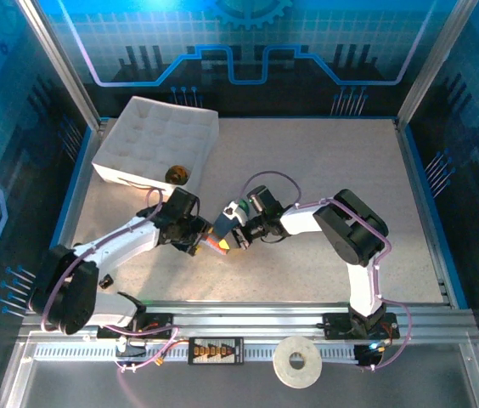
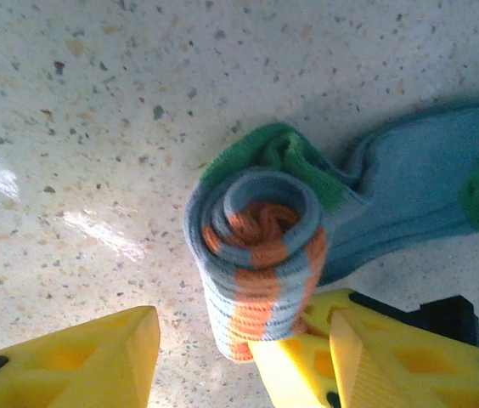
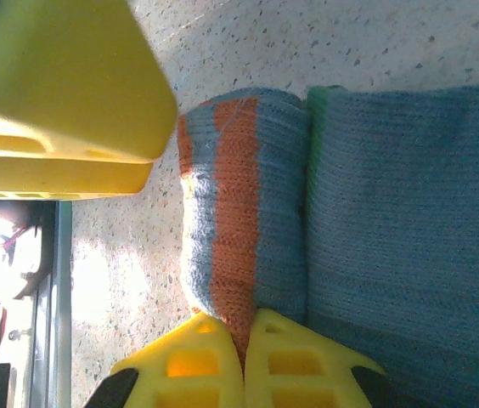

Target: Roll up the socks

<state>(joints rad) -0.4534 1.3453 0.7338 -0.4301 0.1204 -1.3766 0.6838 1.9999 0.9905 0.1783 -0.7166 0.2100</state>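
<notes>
**Blue-grey sock point(image 2: 256, 255), part-rolled on the desk point(image 2: 95, 127).**
The right pincer point(image 3: 244, 361) is clamped on the roll's end, probably to stop the orange cuff coil unwinding. The left pincer point(image 2: 239, 331) stands half-wide astride the roll (one finger clear of it), and the unrolled foot lies flat beyond.

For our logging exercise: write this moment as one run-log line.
blue-grey sock: partly rolled on table | right hand: shut on roll | left hand: open astride roll
</notes>
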